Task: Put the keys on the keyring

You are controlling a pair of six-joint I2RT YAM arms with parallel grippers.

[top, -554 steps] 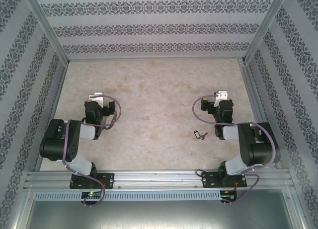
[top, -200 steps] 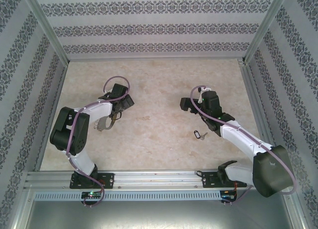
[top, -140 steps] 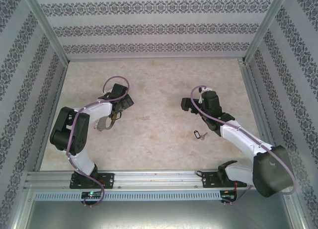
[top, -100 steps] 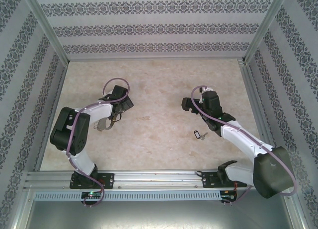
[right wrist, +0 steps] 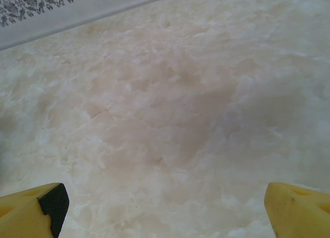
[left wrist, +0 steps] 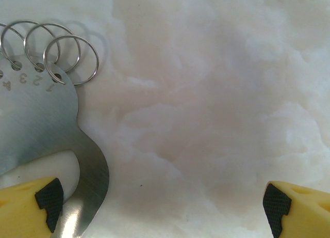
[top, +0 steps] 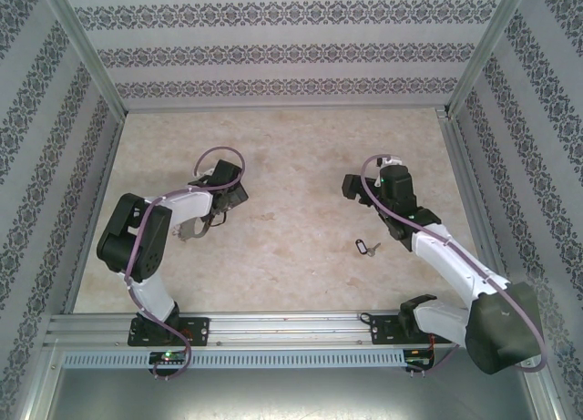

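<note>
At the left of the top view the keyring is seen lying on the table, the left gripper is held wide open and empty just up-right of it, the right gripper is likewise spread wide with nothing held, and the keys are found below it, right of centre.

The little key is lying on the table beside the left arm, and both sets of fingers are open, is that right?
Not quite. The top external view shows the key lying on the table beside the right arm, not the left. The left fingers and the right fingers are open, as you said.
</note>
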